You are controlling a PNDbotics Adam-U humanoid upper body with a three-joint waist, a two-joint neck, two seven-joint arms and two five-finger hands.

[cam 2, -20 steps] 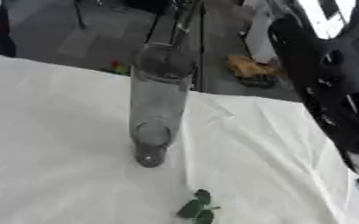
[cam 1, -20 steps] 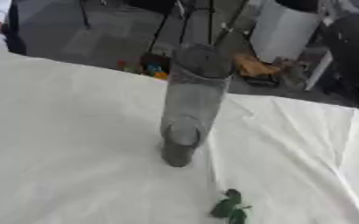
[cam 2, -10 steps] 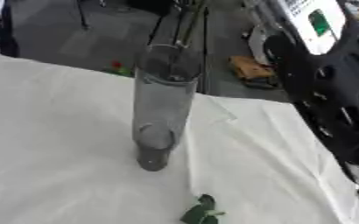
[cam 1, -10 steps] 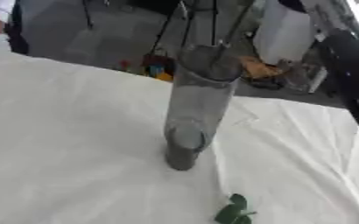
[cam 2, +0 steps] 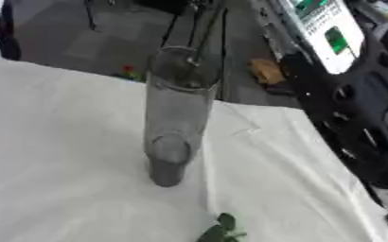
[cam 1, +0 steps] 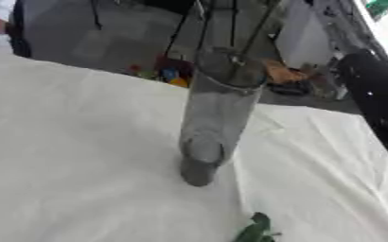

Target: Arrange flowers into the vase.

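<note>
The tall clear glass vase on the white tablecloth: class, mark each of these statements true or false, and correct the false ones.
1. The tall clear glass vase stands upright on the white tablecloth. True.
2. The vase is full of red flowers. False: no blooms show inside it.
3. A small sprig of green leaves lies on the cloth nearer the camera than the vase. True.
4. The green leaves lean against the vase's base. False: they lie apart from it, with bare cloth between.
5. The robot's black right arm enters from the right side of the view. True.
6. A hand is curled round the vase. False: nothing touches the vase.
</note>
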